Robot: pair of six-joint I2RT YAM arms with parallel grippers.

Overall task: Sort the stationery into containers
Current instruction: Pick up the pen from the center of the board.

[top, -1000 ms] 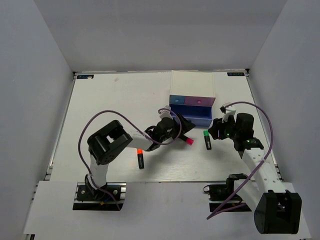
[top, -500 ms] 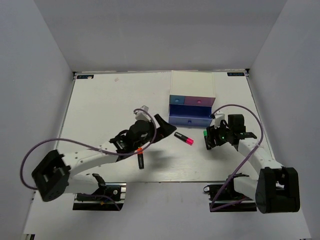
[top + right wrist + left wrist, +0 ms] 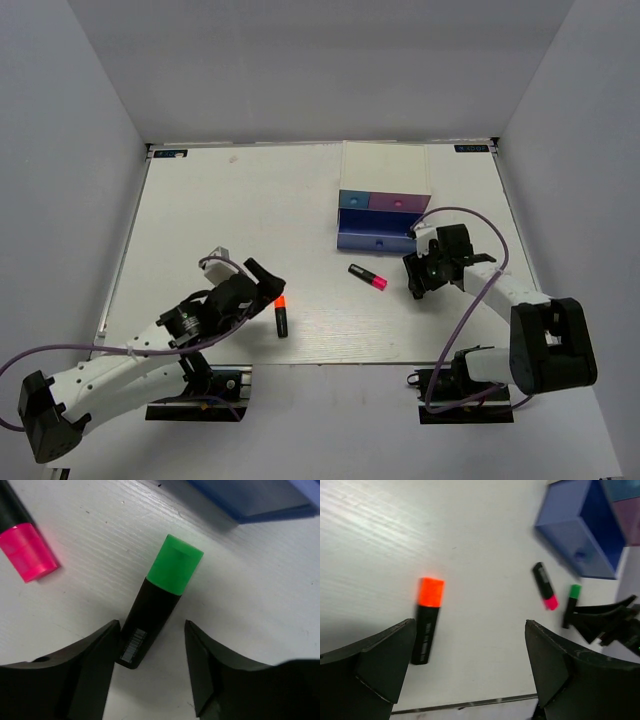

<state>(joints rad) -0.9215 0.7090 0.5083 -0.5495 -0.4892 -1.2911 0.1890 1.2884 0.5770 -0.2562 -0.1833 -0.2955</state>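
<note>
Left tool (image 3: 470, 652) has drawn back toward 7 o'clock, wide open and empty near the orange-capped marker (image 3: 426, 620). Right tool (image 3: 151, 627), partly open, now straddles the green-capped marker (image 3: 160, 595) on the surface (image 3: 220, 220), ungripped.

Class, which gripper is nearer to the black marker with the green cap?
Right. The right gripper straddles the green-capped black marker with open fingers; the left gripper sits far across the table, beside the orange-capped black marker.

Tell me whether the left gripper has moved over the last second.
Yes. The left gripper has pulled away from the cabinet, leftward and toward the near edge, and now hangs open by the orange marker.
</note>
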